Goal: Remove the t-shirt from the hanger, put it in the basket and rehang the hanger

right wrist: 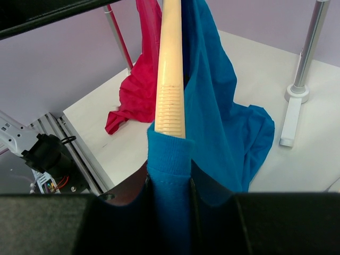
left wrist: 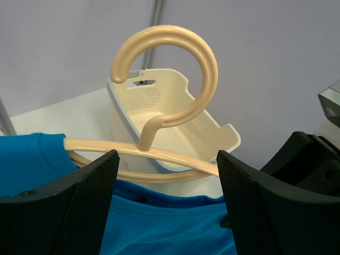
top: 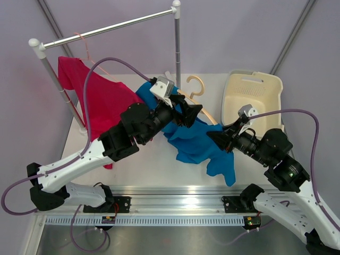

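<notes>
Your left pincer (left wrist: 167,162) is standing wide open. The cream hanger (left wrist: 149,133) is crossing the gap between its two black fingers (left wrist: 74,202), and its round hook is sticking up above them. You cannot tell if the cream hanger is touching the fingers or only passing close by. The blue t-shirt (left wrist: 159,223) is hanging just under the cream hanger, low in that gap.

Your right pincer (right wrist: 169,188) is squeezing tight on a fold of the blue t-shirt. The ribbed end of one hanger arm is poking into the cloth right there.

From above, the blue t-shirt is draping between both pincers and spilling down onto the white table (top: 149,164). A cream basket (top: 249,101) is sitting behind the right pincer. A red shirt (top: 103,98) is hanging from the rail (top: 111,27) on the left.
</notes>
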Robot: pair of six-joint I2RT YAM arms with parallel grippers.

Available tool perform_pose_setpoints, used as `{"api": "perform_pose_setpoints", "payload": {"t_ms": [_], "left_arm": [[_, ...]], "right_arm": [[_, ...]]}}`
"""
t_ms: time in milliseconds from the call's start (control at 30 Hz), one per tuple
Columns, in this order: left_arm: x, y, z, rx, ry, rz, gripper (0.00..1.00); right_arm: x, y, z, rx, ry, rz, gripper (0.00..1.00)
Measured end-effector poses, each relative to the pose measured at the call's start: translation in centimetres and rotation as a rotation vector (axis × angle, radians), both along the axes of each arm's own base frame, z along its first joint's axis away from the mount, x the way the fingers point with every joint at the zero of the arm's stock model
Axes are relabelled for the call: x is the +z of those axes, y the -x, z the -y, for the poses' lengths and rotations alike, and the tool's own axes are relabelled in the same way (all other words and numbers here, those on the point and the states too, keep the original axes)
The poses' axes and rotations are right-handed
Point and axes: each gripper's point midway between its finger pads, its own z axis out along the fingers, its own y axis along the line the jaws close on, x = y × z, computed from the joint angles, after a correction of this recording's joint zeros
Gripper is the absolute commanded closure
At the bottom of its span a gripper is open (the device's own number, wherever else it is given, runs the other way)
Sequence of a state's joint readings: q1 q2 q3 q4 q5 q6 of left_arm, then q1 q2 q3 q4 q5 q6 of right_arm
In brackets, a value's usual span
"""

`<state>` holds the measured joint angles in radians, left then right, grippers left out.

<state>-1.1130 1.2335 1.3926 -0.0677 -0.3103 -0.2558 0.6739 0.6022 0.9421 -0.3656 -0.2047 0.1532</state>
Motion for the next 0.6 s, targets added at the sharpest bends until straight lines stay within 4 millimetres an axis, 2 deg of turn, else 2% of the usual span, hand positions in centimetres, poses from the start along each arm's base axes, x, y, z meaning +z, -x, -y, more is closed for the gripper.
{"api": "perform_pose_setpoints", "payload": {"t_ms": [133,367,600], "left_arm": [[-0.3,-0.6,-0.6,0.040,-0.046,0.031,0.23],[-1.0,-1.2,-0.1,0.051,-0.105,0.066,0.35],[-1.5,-1.6,0.1,0.061,-0.132,0.073,0.47]], "right_arm": [[-0.4,-0.2,-0.3,0.007,0.011,-0.015,1.00],[-1.8,-0.2,-1.1,0.041,0.045,-0.061,1.00],[-1.5,0.1,-1.0,0.052,0.036,-0.052,1.00]]}}
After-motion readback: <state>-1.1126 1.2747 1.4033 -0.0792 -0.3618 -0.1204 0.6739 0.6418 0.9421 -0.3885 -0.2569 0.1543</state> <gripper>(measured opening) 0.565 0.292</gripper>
